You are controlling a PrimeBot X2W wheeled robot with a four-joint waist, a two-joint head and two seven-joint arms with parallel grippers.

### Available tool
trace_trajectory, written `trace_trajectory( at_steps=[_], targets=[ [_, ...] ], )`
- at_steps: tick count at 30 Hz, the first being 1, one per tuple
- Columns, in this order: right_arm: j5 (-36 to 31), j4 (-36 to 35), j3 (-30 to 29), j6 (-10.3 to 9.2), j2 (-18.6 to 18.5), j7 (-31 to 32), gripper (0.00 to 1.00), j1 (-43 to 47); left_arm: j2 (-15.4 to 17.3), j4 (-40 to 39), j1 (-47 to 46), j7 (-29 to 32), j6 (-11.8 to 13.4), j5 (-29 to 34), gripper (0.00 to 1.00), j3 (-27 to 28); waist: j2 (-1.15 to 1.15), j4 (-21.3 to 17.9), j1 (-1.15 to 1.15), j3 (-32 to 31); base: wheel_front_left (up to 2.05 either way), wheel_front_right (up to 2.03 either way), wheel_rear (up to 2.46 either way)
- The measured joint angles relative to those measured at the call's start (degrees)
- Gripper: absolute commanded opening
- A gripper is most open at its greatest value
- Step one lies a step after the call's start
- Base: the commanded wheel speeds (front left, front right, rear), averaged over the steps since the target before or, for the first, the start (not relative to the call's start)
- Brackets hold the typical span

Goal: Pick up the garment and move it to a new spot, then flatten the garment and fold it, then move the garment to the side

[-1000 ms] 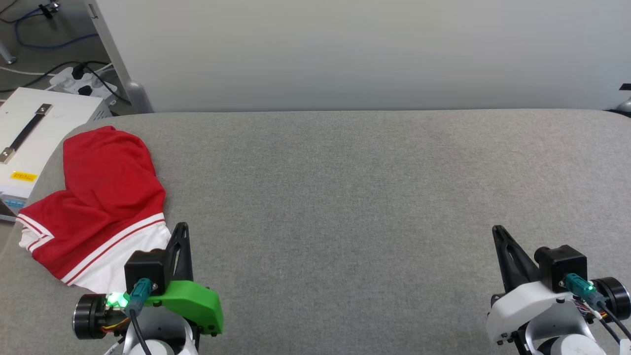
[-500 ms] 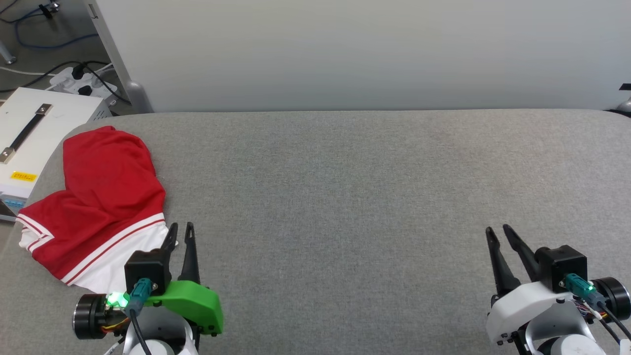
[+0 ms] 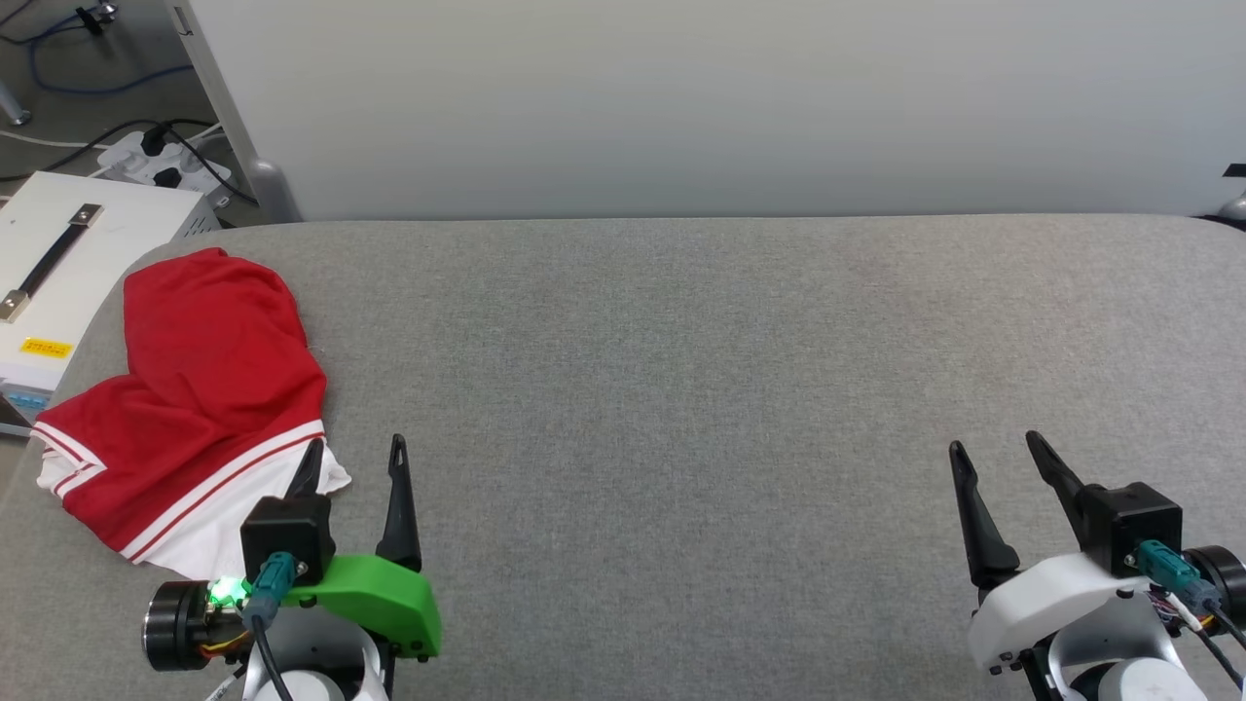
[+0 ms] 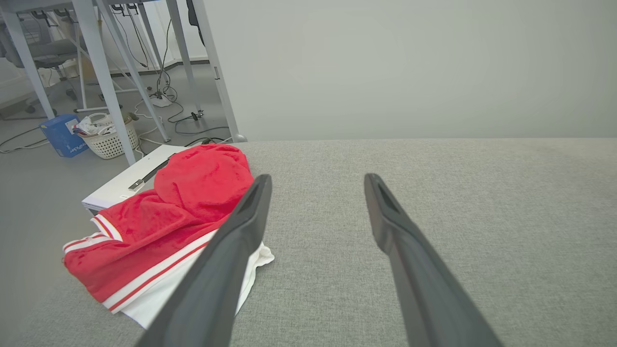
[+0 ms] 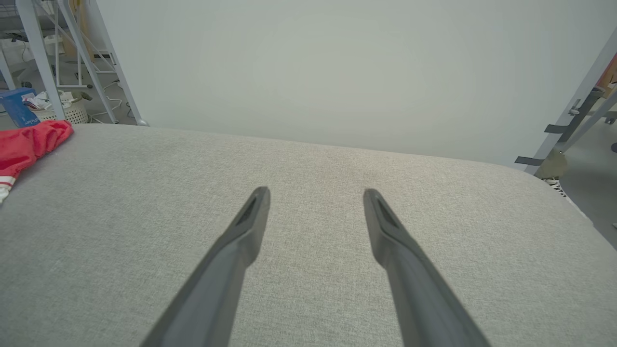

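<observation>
Spread wide since a second ago, from pressed shut to well apart: left gripper [image 3: 355,443] and right gripper [image 3: 996,443] alike, both well above the table at the near edge, arms otherwise much where they were. Nothing between the fingers of either, nothing held. On the left, one finger drawn across the white corner of the garment [image 3: 209,389] in the head view; not touching it, but well above it. Right gripper over bare cloth, well apart from the garment. Just beyond the left gripper, the garment itself: a crumpled red heap with white sleeve cloth and red-and-white stripe trim, lying at the near-left part of the grey surface [image 3: 681,370] and running back toward its left rim; no print in sight. By the look of it light, soft and limp, with no stiffness to push against; likely to sag, bunch and drag on the woven surface rather than slide as one piece. Probably best pinched at the striped hem or white sleeve edge nearest the left gripper, where the layers lie thick and raised, with a second hold farther along to stop it balling up. Farther out, open grey surface across the middle and right. Beside the garment's far-left edge, a white box with a handle [image 3: 58,263]. Behind all, a pale panel [image 3: 681,97], and cables [image 3: 146,136] on the floor at far left.
</observation>
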Motion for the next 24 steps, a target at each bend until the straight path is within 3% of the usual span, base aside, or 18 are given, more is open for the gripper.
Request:
trace_trajectory(
  at_steps=[24],
  targets=[
    [3.98, -2.54, -0.85, 0.00, 0.00, -2.60, 1.00, 0.14, -0.01, 0.00, 0.01, -2.93, 0.49, -0.80, 1.00, -0.42, 0.00, 0.06, 0.00, -0.03, 0.00, 0.00, 0.00]
  ],
)
